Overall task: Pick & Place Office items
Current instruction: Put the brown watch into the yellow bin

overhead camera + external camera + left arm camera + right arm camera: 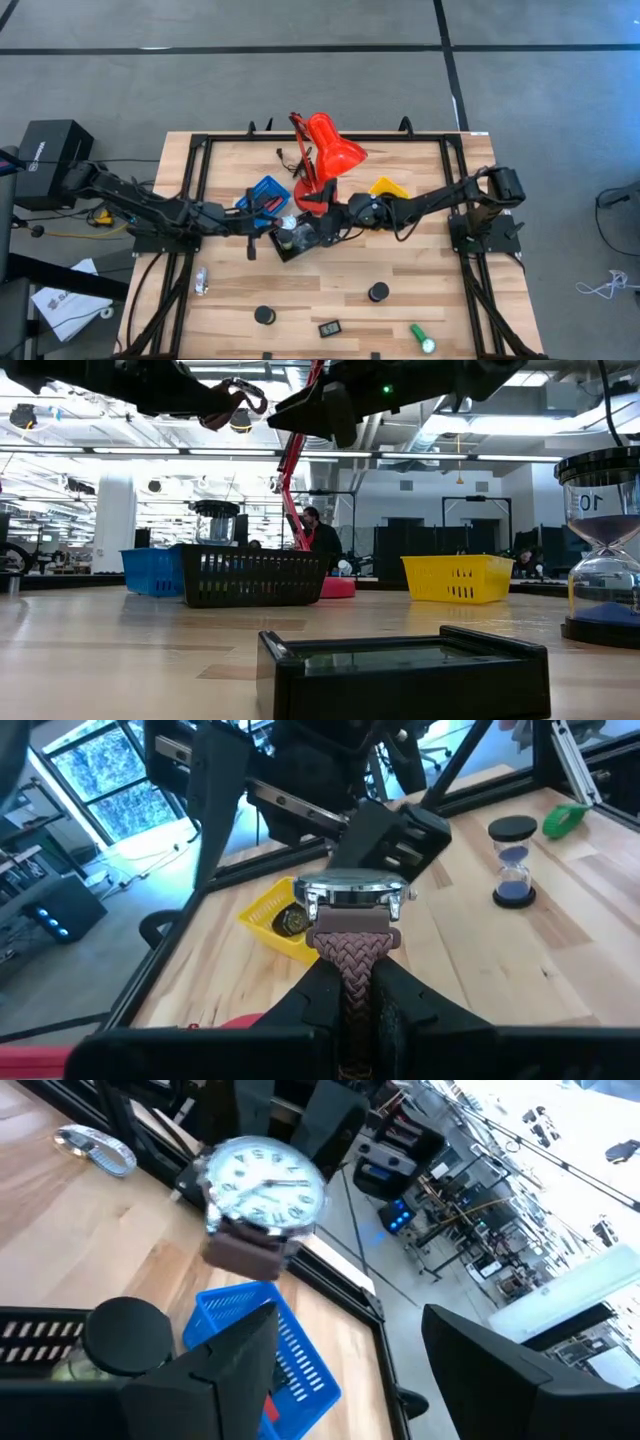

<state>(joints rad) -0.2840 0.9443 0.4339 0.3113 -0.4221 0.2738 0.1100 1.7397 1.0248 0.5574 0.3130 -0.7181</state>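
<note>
Braided brown strap is what the left gripper (pixel 355 1010) is clamped on: a wristwatch (pixel 352 905), silver case, white dial, strap running straight back between the fingers and the case sticking out forward, dial facing the right arm's camera.

Landmark: black tray (pixel 297 238) at mid-table.
- Left of it: left arm reaches in from the table's left edge, watch held in the air just left of and above the tray, not on the wood. Blue tray (pixel 263 194) sits just behind-left of the black tray.
- Over it: right gripper (pixel 322 228) hangs at the tray's right side, fingers wide apart, nothing between them. It points at the watch dial (pixel 265 1185).
- Right of it: yellow tray (pixel 388 187) behind the right arm; red desk lamp (pixel 325 150) base just behind the black tray.
- Near side of the tray, well apart from it: two black discs (pixel 264 315), a small black rectangle (pixel 330 327), a green cylinder (pixel 422 337).

Key relation: the watch lies directly between both grippers, long axis along the left fingers, toward the right gripper. Left arm holds it, so the drop is its call; my read is the black tray just beside it is the nearest target, or a handover since the right fingers are spread and aligned.
</note>
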